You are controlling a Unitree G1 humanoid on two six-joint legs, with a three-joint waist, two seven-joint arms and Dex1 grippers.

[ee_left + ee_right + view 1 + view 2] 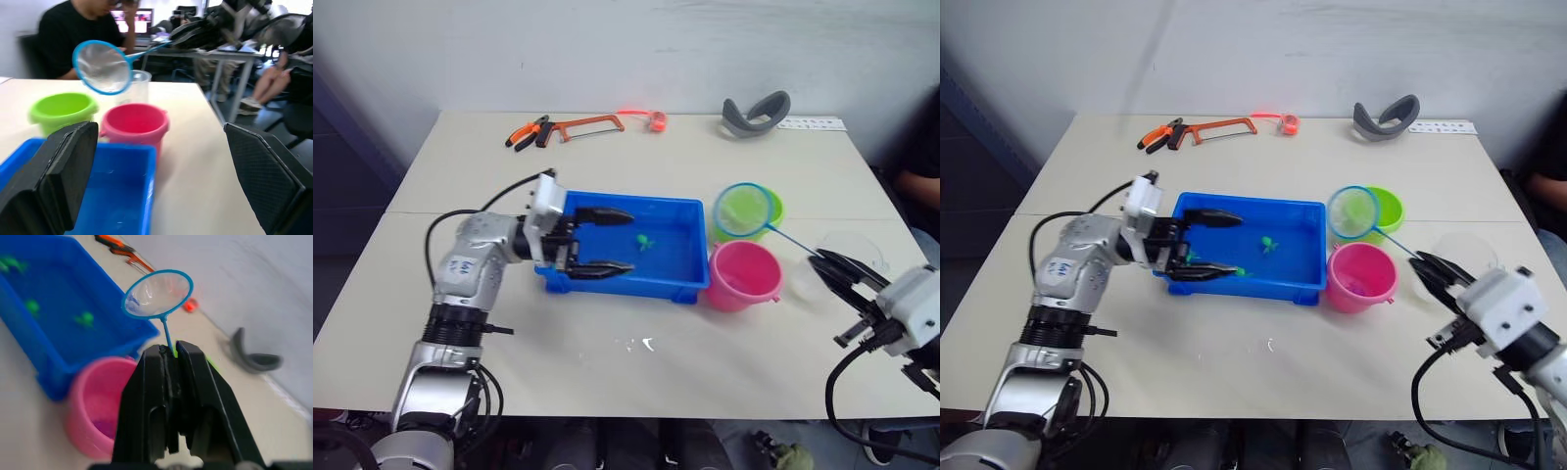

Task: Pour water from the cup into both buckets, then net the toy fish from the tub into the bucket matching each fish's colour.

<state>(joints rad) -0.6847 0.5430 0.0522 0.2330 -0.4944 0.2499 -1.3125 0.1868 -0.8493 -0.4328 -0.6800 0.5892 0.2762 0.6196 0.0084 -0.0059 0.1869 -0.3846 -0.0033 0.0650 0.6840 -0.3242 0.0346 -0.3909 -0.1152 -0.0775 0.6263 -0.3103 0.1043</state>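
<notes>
right claw (pixel 170 350) clamps net (pixel 742 211) | over green bucket (pixel 766 210)

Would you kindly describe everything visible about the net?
The net is a round hoop with a light blue rim and fine, see-through whitish mesh, on a thin blue stick. The right gripper is shut on the stick's far end and holds the net in the air, hoop tilted, over the green bucket and just behind the pink bucket. I see no fish in the mesh, and nothing else touches the net.
</notes>
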